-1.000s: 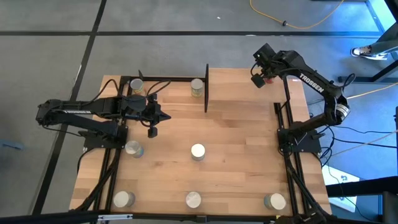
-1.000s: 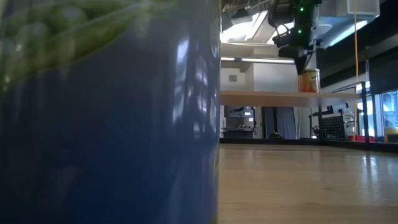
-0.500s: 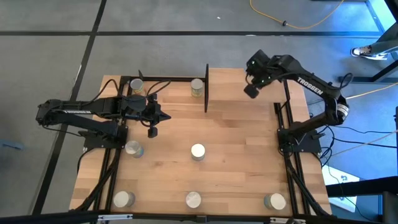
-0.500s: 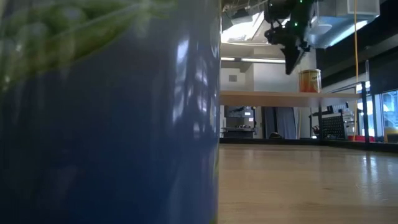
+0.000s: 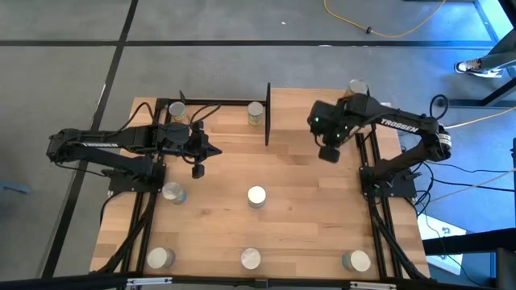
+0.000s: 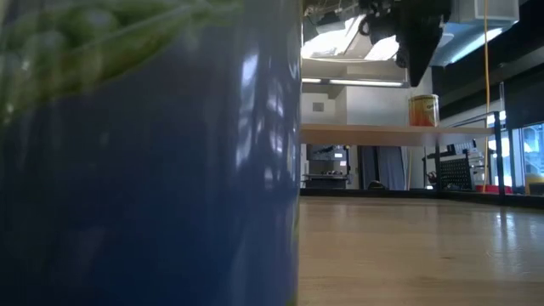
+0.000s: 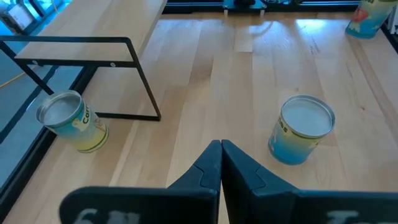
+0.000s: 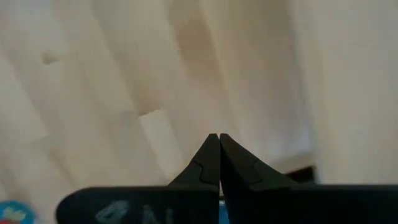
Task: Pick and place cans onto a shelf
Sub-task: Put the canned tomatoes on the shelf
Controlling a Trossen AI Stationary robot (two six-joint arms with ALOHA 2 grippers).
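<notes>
The shelf (image 5: 298, 109) is a light-wood board on black posts at the table's far edge. An orange can (image 5: 357, 86) stands upright on its right end (image 6: 422, 110). Several more cans stand upright on the tabletop, among them a blue one (image 5: 255, 196) at the middle and a yellowish one (image 7: 68, 121) beside the shelf's left post. My right gripper (image 5: 329, 153) is shut on nothing and points down, just near of the shelf; it shows high in the low view (image 6: 416, 78). My left gripper (image 5: 218, 151) hangs shut and empty over the table's left half.
A black metal frame (image 5: 211, 102) at the far left has two cans inside it. Three cans line the near edge; one (image 6: 144, 170) fills the low view's left half. Black arm mounts (image 5: 387, 181) run along both sides. Bare wood lies between the middle can and my right arm.
My right gripper has swung away from the orange can on the shelf, toward the table's near edge and a little left, rolling its wrist as it went. It has stayed shut. The can has stayed standing on the shelf.
</notes>
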